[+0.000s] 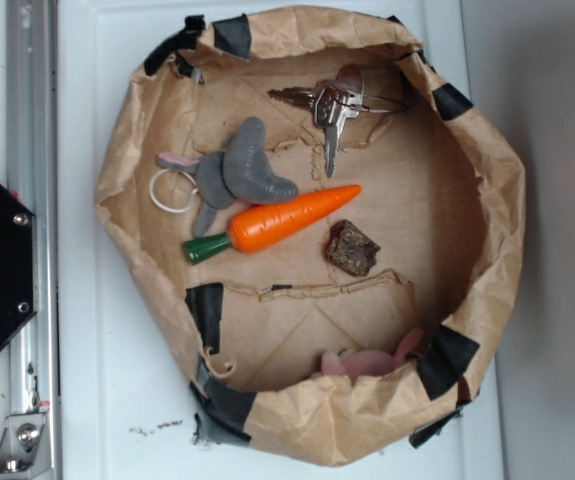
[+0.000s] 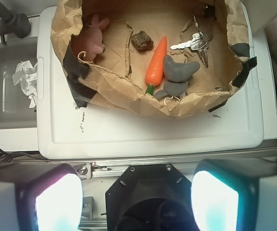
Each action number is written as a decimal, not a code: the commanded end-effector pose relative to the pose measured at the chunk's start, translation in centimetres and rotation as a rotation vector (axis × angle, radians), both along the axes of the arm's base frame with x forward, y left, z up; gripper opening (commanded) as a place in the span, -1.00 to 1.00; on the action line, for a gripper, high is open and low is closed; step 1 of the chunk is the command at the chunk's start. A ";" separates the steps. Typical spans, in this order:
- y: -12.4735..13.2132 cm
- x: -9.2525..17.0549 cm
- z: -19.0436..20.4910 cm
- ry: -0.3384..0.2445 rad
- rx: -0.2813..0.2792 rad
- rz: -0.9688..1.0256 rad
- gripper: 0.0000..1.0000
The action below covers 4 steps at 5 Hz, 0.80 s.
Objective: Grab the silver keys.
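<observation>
Gripper (image 2: 137,195): sitting at the bottom edge of the wrist view, 2 fingers (image 2: 56,199) spread wide apart, holding nothing, glowing bright from glare.
Keys (image 1: 332,102): lying inside the bowl (image 1: 487,240), far ahead of the fingers in the wrist view and off toward the right finger's side (image 2: 194,43); well apart from both pads. 1 key blade is pointing toward the carrot; the thin wire ring is reaching toward the bowl wall.
Bowl: brown paper, rim patched with black tape, sitting on a white surface (image 1: 97,400), entirely beyond the fingertips.
Carrot (image 1: 277,222): orange with green stub, lying near the bowl's middle, roughly straight ahead between the 2 fingers (image 2: 156,61).
Grey plush (image 1: 242,170): touching the carrot, lying between carrot and keys; a white ring (image 1: 170,190) is showing at its end.
Brown lump (image 1: 352,248): lying just beside the carrot, on the side away from the keys.
Pink plush (image 1: 372,362): resting against the bowl wall, ahead of the left finger (image 2: 94,38), well apart from the keys.
Crumpled paper (image 2: 26,79): lying outside the bowl, out past the left finger.
</observation>
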<state>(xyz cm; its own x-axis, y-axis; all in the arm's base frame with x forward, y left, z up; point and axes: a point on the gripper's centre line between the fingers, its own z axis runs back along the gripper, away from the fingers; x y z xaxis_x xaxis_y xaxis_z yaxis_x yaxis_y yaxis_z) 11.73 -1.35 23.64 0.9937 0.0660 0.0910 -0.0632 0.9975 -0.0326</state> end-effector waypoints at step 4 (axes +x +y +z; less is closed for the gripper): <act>2.6 14.6 -5.8 0.040 0.052 0.154 1.00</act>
